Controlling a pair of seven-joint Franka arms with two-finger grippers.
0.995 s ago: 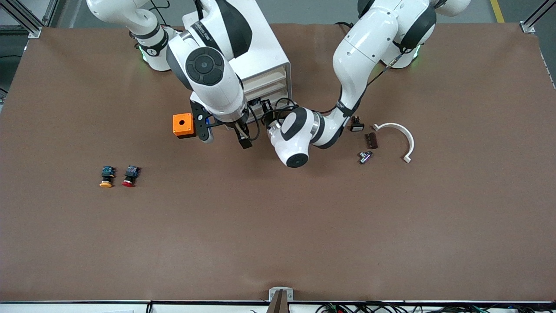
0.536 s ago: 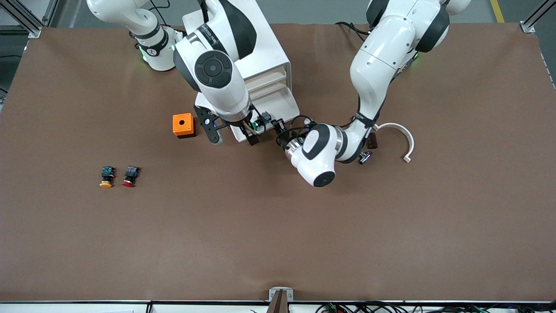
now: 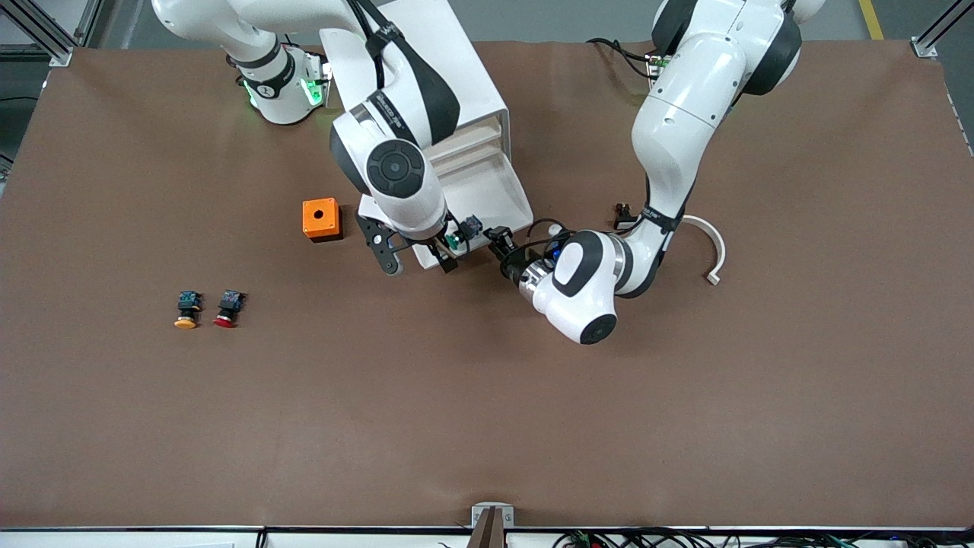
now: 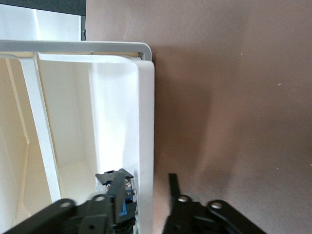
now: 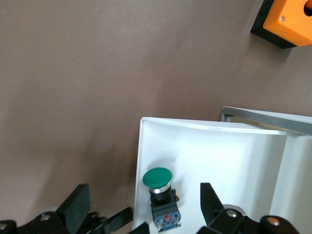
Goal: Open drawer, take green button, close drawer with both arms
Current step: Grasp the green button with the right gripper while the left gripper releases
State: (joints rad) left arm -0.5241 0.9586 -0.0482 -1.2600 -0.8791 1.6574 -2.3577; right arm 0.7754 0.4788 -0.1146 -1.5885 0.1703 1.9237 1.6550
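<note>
Right tool (image 5: 141, 207), fingers spread, hovers over the button (image 5: 158, 183) in the open drawer (image 3: 498, 194); left tool (image 4: 146, 204) stands parted astride its front; a misaligned descent could topple it.

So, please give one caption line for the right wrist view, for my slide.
Open right gripper poised over the green button lying inside the pulled-out drawer.

Even, bright overhead light fills the scene; the brown table (image 3: 487, 396) shows no hard glare. Soft shadows pool just under both arms beside the cabinet (image 3: 456, 84). In the left wrist view the drawer (image 4: 117, 122) wall is washed out nearly white, perhaps overexposed. Close gripper fingers (image 5: 73, 204) look slightly soft in the right wrist view.
</note>
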